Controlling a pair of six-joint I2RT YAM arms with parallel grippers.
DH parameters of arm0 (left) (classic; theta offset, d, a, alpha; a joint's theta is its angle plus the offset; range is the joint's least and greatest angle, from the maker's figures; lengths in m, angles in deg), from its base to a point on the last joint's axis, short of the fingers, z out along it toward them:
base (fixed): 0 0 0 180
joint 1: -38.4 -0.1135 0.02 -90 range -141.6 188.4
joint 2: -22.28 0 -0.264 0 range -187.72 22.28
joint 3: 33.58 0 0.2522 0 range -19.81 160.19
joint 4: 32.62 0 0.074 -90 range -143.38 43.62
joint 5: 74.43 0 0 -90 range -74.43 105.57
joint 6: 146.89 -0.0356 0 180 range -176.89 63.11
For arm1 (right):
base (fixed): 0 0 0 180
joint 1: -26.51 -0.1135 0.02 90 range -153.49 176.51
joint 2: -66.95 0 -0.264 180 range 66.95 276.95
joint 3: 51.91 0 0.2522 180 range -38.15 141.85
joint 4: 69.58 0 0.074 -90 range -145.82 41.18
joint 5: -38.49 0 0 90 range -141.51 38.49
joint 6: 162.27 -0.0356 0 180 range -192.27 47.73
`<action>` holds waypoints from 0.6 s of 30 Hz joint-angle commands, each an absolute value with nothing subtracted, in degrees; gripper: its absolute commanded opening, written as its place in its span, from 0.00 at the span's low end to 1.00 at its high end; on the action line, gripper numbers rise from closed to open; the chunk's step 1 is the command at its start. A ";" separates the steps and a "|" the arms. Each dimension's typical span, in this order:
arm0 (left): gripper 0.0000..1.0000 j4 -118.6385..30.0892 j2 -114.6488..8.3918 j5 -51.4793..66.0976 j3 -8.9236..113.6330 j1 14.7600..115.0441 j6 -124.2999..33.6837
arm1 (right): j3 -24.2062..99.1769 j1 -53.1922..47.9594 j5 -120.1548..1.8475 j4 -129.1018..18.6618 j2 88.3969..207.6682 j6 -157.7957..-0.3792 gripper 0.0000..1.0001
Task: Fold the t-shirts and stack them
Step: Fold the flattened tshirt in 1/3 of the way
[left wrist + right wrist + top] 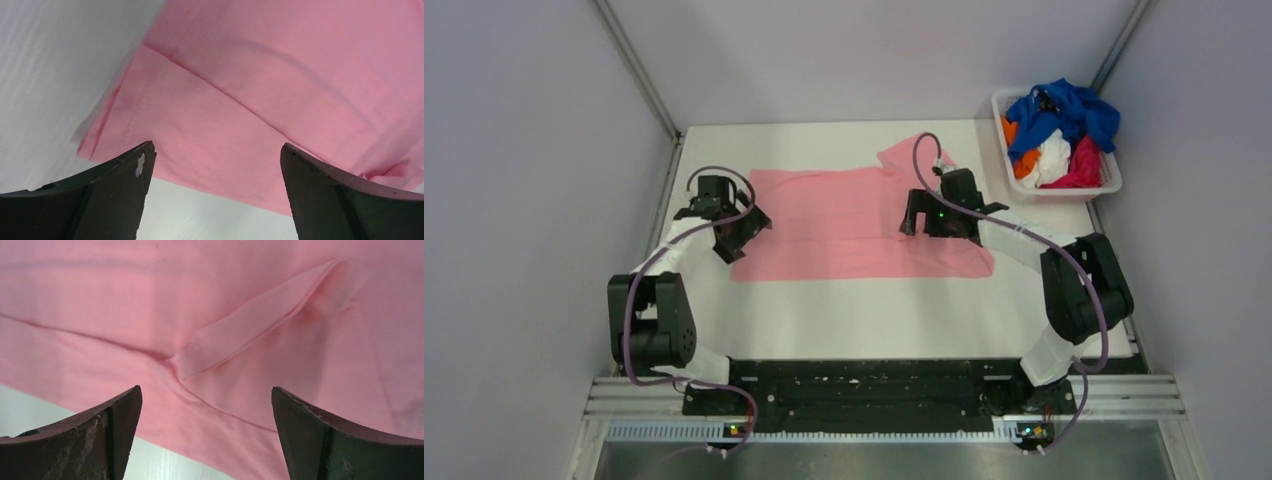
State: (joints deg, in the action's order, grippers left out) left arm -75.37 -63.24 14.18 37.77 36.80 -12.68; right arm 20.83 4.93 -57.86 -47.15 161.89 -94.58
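Observation:
A light salmon-pink t-shirt (844, 225) lies spread flat across the middle of the white table, one sleeve sticking out at its far right. My left gripper (736, 240) hangs open and empty over the shirt's left edge; its wrist view shows the hem and folded edge (240, 100) between the spread fingers. My right gripper (921, 225) hangs open and empty over the shirt's right part; its wrist view shows a folded-over edge just ahead of the fingers. Royal blue, orange, white and magenta t-shirts (1059, 135) lie heaped in the basket.
A white lattice basket (1112, 185) stands at the table's far right corner. The table (874, 310) shows bare white between the shirt and the arm bases. Grey walls close in on both sides and behind.

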 commanded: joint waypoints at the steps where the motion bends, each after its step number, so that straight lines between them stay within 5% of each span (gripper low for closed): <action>1: 0.99 -69.83 -65.46 9.26 36.22 37.08 -14.29 | 21.51 2.73 -62.49 -53.28 163.48 -97.28 0.99; 18: 0.99 -70.79 -69.78 13.84 33.89 37.08 -14.99 | 49.59 6.07 -45.32 -56.05 185.71 -108.41 0.99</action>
